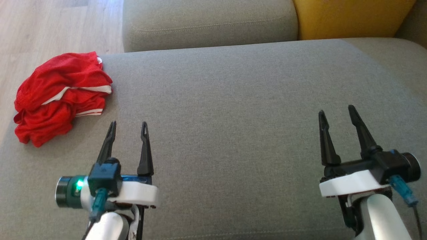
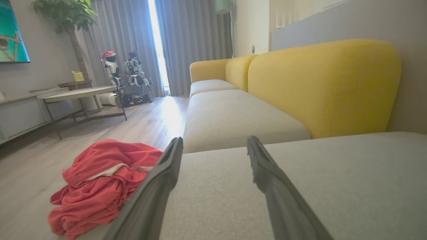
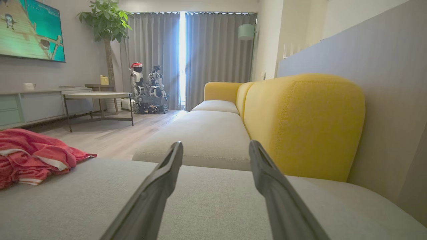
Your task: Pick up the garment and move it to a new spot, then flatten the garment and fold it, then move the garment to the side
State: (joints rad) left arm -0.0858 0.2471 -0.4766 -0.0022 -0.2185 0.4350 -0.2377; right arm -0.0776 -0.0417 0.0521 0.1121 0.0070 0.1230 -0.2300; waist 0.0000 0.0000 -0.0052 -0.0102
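Observation:
The garment (image 1: 60,96) is a crumpled red mesh piece with white stripes, lying at the left edge of the grey sofa seat (image 1: 233,110). My left gripper (image 1: 129,126) hovers open over the seat, just right of and nearer than the garment, holding nothing. In the left wrist view the garment (image 2: 100,183) lies left of my open left gripper (image 2: 215,143). My right gripper (image 1: 337,111) stands open and empty far to the right. In the right wrist view the garment (image 3: 33,155) sits at the far left, well away from the open right gripper (image 3: 216,146).
A second grey seat cushion (image 1: 206,23) adjoins at the back, with a yellow backrest (image 1: 350,16) at the right. Wooden floor (image 1: 50,30) lies beyond the seat's left edge. A coffee table (image 3: 96,96), a plant and a parked robot stand across the room.

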